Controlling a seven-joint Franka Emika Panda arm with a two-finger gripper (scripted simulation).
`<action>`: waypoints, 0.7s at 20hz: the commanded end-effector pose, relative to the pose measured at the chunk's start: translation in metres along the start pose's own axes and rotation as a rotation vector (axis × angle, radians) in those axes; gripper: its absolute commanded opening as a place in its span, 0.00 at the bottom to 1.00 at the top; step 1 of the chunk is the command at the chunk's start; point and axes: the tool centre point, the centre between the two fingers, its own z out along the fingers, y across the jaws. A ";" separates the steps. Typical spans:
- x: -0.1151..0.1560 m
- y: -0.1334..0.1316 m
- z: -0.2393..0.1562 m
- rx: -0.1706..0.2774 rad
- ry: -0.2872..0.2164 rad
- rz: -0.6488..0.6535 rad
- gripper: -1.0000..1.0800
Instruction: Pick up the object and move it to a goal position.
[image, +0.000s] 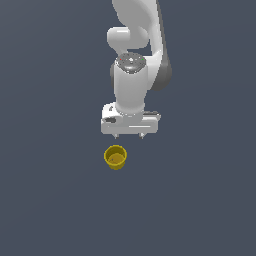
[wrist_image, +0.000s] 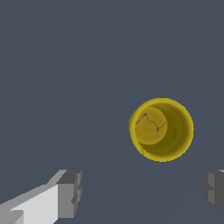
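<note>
Scene: simulator render; one white Panda arm (image: 131, 75) over a plain dark grey-blue surface (image: 50, 190). No edges or corners of the surface show in either view, so places are given relative to the arm only.

Object: small mustard-yellow cup (image: 115, 157), round, with a rim lip, standing upright with its mouth open upward. Interior bottom visible through the mouth in the wrist view (wrist_image: 161, 129); it looks narrower than the rim, so the wall tapers slightly downward.

Object position: on the surface, just below the hand in the exterior view and a little toward the exterior view's left of the hand's middle. Not touching the hand.

Hand: white hand (image: 129, 135) pointing down at the surface, two short fingertips showing under its body. Fingers wide apart, nothing between them.

Fingers, wrist view: one grey pad (wrist_image: 70, 193) and the other (wrist_image: 213, 189) sit at opposite sides of the frame; the cup lies outside the gap between them, nearer the second pad.

Contact: none visible.
</note>
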 end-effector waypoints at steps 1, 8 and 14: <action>0.000 0.000 0.000 0.000 0.000 0.000 0.62; 0.003 0.003 -0.008 0.002 0.006 0.001 0.62; 0.005 0.006 -0.005 0.002 -0.003 -0.017 0.62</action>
